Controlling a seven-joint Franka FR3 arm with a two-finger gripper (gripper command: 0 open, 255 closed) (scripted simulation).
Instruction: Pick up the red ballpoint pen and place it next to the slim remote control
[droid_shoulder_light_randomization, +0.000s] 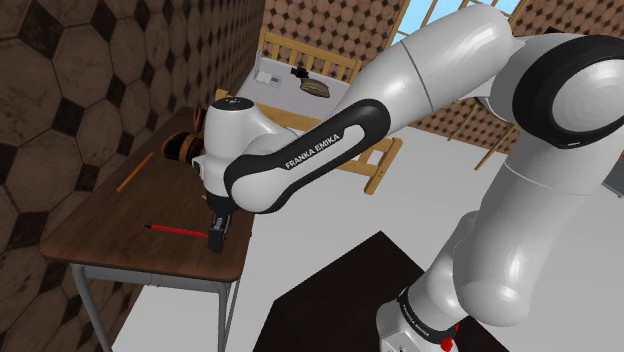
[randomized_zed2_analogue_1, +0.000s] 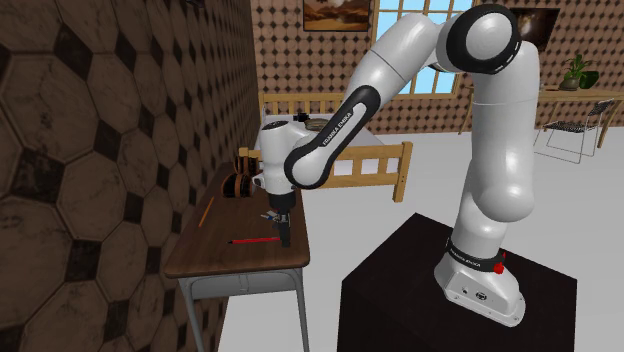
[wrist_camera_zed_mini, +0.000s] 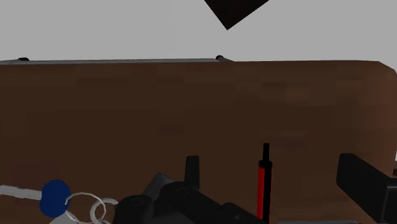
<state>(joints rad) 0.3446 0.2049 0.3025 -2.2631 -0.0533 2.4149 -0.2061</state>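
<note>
A bedroom in a home: a wooden bed (randomized_zed2_analogue_1: 372, 160) stands at the middle of the second exterior view, a framed painting (randomized_zed2_analogue_1: 335, 12) and a window (randomized_zed2_analogue_1: 384, 12) sit along its top edge, a potted plant (randomized_zed2_analogue_1: 578, 70) and a chair (randomized_zed2_analogue_1: 575, 135) at its right, patterned wallpaper (randomized_zed2_analogue_1: 100, 150) on its left

The red pen (droid_shoulder_light_randomization: 178, 231) lies on the dark brown table (droid_shoulder_light_randomization: 100, 222) — the black gripper (droid_shoulder_light_randomization: 216, 238) stands at one end of it, near the table's edge.

Bare tabletop (droid_shoulder_light_randomization: 100, 225) lies around the red pen (droid_shoulder_light_randomization: 180, 230), bounded by a tiled wall (droid_shoulder_light_randomization: 60, 100), with a pencil (droid_shoulder_light_randomization: 134, 172) and keys (wrist_camera_zed_mini: 70, 202) nearby.
</note>
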